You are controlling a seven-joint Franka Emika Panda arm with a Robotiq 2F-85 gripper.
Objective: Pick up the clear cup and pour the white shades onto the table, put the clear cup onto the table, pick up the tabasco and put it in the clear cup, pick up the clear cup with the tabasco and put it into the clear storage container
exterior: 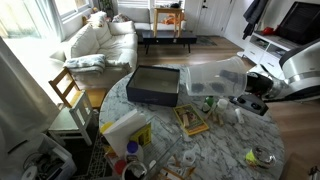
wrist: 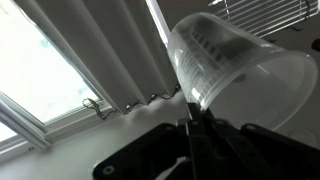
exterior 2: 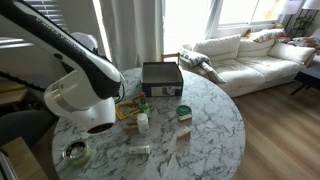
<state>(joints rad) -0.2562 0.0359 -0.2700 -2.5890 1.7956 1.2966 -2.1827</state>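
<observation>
In the wrist view my gripper (wrist: 193,120) is shut on the wall of the clear cup (wrist: 235,65). The cup is held tilted in mid-air, with the curtains and window behind it, and looks empty. In an exterior view the gripper (exterior: 252,100) hangs over the far side of the table (exterior: 230,145), holding the clear cup. A small red-and-green bottle (exterior 2: 141,103), probably the tabasco, stands near the dark box. A pale object (exterior 2: 140,149) lies flat on the table and may be the white shades. The arm hides the cup in the other exterior view.
A dark shallow box (exterior: 153,85) sits on the table. A small white bottle (exterior 2: 143,122), a green-lidded tub (exterior 2: 183,112), a round tin (exterior 2: 75,152) and books (exterior: 190,120) are scattered on the marbled top. A wooden chair (exterior: 68,90) stands at its edge.
</observation>
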